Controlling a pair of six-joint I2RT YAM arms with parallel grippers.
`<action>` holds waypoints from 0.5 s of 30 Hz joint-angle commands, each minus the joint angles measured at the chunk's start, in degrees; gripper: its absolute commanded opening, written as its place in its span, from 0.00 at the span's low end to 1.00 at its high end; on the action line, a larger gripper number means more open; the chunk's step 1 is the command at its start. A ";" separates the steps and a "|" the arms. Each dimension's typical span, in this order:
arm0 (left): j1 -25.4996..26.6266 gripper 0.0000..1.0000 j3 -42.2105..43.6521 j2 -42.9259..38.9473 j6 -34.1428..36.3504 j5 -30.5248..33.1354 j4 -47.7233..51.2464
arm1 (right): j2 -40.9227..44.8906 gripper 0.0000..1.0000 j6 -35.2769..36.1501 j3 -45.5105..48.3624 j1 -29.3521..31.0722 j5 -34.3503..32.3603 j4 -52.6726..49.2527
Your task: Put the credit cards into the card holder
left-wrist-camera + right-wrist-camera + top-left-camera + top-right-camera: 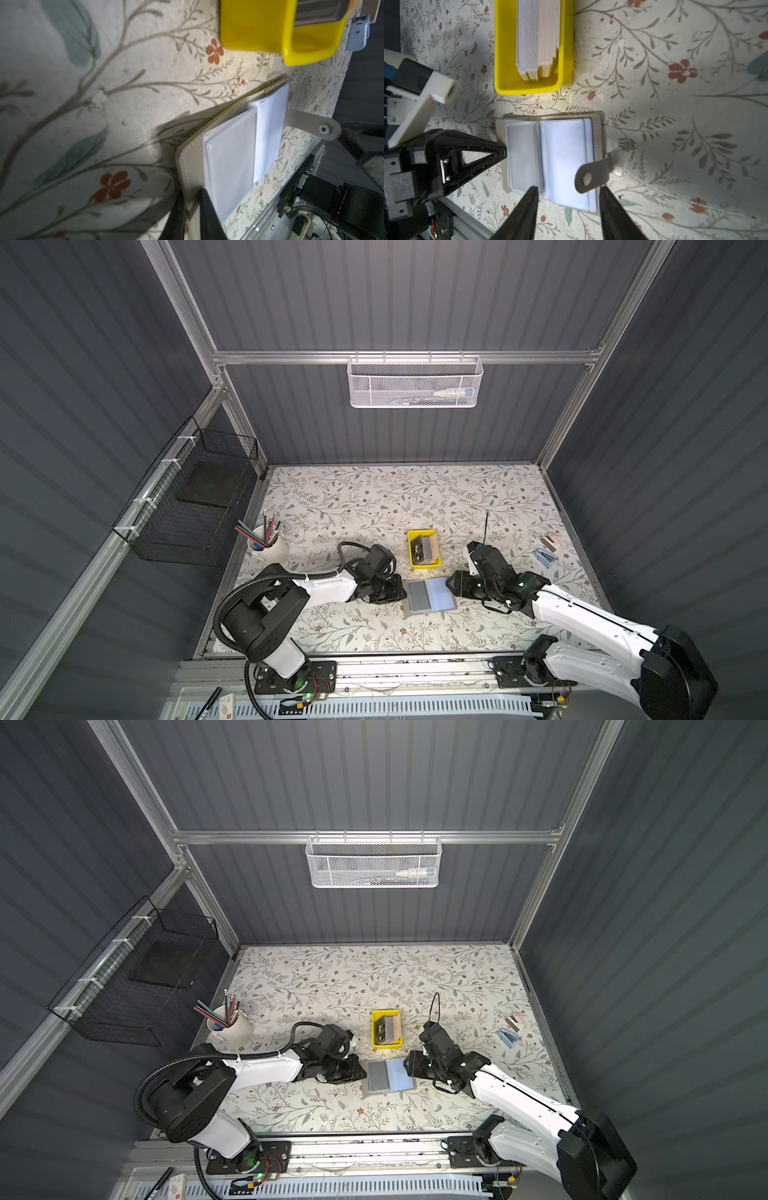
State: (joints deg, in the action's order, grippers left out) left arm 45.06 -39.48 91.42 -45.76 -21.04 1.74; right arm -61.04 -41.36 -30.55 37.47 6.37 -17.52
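Note:
The grey card holder (428, 597) (386, 1075) lies open and flat on the table, its bluish sleeves (562, 158) facing up and its snap strap (591, 176) folded over the edge. My left gripper (404, 593) (191, 193) is at its left edge, jaws a little apart astride the grey cover. My right gripper (448, 585) (569, 190) stands open at the opposite side, one finger by the spine and one by the strap, holding nothing. The credit cards (424, 549) (537, 37) stand stacked in the yellow tray (424, 565) just behind the holder.
A white cup of pencils (268, 545) stands at the left edge of the table. A blue clip (544, 558) and a small pale item (552, 541) lie at the right. A black wire basket (195, 506) hangs on the left wall, a white mesh basket (415, 383) on the back wall.

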 commanded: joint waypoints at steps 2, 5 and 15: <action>-0.59 0.20 -2.33 0.72 3.03 -0.96 4.30 | -0.22 0.51 -0.30 -0.29 -0.11 0.09 -0.47; -0.63 0.23 -2.33 -0.83 3.01 -0.21 5.55 | -0.32 0.51 -0.28 -1.25 -0.08 -0.35 -1.24; -0.59 0.27 -5.66 -9.61 5.05 5.68 10.27 | -4.73 0.60 2.70 -8.92 -1.16 -1.74 -3.88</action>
State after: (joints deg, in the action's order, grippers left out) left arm 44.88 -42.06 83.18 -43.11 -18.37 9.13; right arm -63.61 -40.38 -36.75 36.91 5.72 -19.94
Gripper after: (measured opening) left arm 0.265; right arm 0.598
